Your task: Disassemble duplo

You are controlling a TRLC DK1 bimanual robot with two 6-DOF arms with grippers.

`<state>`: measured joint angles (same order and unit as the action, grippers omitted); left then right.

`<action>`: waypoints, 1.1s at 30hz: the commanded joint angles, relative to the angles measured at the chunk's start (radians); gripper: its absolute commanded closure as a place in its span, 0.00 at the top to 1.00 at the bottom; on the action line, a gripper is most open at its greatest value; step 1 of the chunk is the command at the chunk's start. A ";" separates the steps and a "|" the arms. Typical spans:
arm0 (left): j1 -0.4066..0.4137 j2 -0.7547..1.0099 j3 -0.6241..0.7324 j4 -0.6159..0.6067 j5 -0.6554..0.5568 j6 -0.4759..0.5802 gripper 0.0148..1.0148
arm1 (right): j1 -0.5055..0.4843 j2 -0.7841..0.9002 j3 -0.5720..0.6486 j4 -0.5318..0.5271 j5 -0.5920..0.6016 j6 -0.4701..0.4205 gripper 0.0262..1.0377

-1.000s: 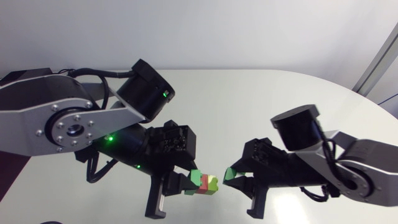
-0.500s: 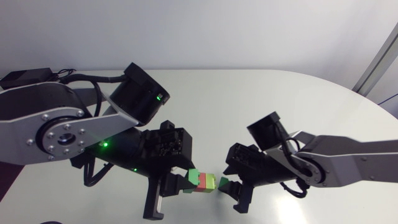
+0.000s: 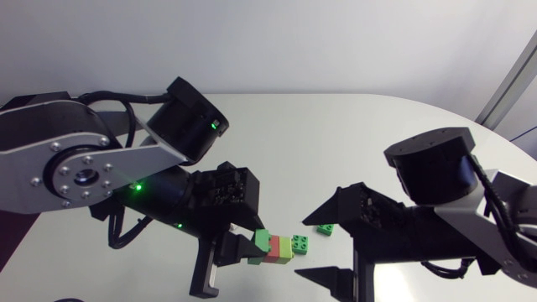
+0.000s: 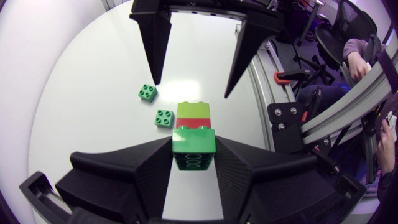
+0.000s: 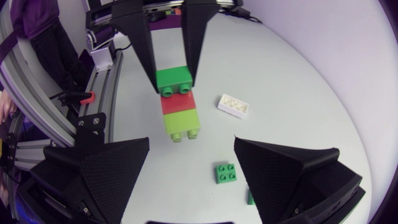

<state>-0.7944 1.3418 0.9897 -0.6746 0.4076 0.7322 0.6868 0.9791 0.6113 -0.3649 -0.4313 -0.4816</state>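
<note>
My left gripper (image 3: 252, 248) is shut on the green end of a short stack held above the table: a green brick (image 3: 263, 242), a red brick (image 3: 273, 247) and a lime brick (image 3: 286, 247). In the left wrist view the green brick (image 4: 193, 148) sits between my fingers, with red and lime (image 4: 193, 112) ahead of it. My right gripper (image 3: 304, 250) faces the stack's lime end, open wide and holding nothing. Two small dark green bricks (image 3: 299, 244) (image 3: 325, 228) lie on the table below. The right wrist view shows the stack (image 5: 176, 102) ahead of its spread fingers (image 5: 99, 177).
A white brick (image 5: 235, 104) lies on the table beside the stack in the right wrist view. The table's rounded edge (image 3: 470, 126) runs at the far right. Both arms crowd the near middle of the table.
My right gripper went from shut on a small dark green brick to wide open and drew back from the stack. That brick now lies on the table. The left gripper kept its hold.
</note>
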 commanded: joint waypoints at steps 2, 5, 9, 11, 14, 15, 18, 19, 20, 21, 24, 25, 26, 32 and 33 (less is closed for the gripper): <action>0.006 0.030 0.061 -0.039 0.037 -0.013 0.27 | 0.071 0.004 -0.028 -0.003 0.045 0.024 0.96; -0.008 0.033 0.073 -0.060 0.050 -0.013 0.27 | 0.088 0.027 -0.027 0.020 0.060 0.031 0.96; -0.026 0.031 0.084 -0.080 0.056 -0.016 0.27 | 0.092 0.053 -0.027 0.038 0.066 0.029 0.91; -0.031 0.028 0.084 -0.083 0.057 -0.017 0.27 | 0.102 0.058 -0.028 0.044 0.066 0.031 0.87; -0.039 0.028 0.084 -0.086 0.060 -0.017 0.27 | 0.109 0.064 -0.028 0.047 0.066 0.029 0.76; -0.042 0.030 0.083 -0.086 0.060 -0.017 0.27 | 0.111 0.064 -0.030 0.047 0.066 0.026 0.68; -0.043 0.030 0.084 -0.092 0.063 -0.016 0.27 | 0.122 0.056 -0.041 0.047 0.066 0.009 0.27; -0.048 0.028 0.087 -0.100 0.063 -0.014 0.27 | 0.126 0.053 -0.044 0.044 0.066 0.006 0.25; -0.049 0.028 0.089 -0.105 0.065 -0.014 0.27 | 0.134 0.050 -0.045 0.038 0.065 0.001 0.25; -0.051 0.028 0.092 -0.106 0.065 -0.014 0.27 | 0.143 0.050 -0.048 0.030 0.065 -0.005 0.24; -0.057 0.028 0.093 -0.125 0.066 -0.005 0.27 | 0.161 0.043 -0.058 0.009 0.066 -0.025 0.23; -0.060 0.030 0.093 -0.135 0.066 0.010 0.27 | 0.160 0.038 -0.061 0.001 0.066 -0.034 0.23; -0.060 0.031 0.093 -0.141 0.066 0.013 0.27 | 0.160 0.035 -0.062 -0.006 0.066 -0.040 0.23; -0.068 0.036 0.087 -0.189 0.066 0.053 0.27 | 0.158 -0.013 -0.077 -0.065 0.068 -0.080 0.23; -0.071 0.036 0.084 -0.195 0.066 0.059 0.27 | 0.157 -0.017 -0.079 -0.077 0.068 -0.089 0.23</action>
<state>-0.8623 1.3567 1.0580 -0.8158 0.4683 0.7769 0.8391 0.9760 0.5770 -0.3965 -0.3843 -0.5140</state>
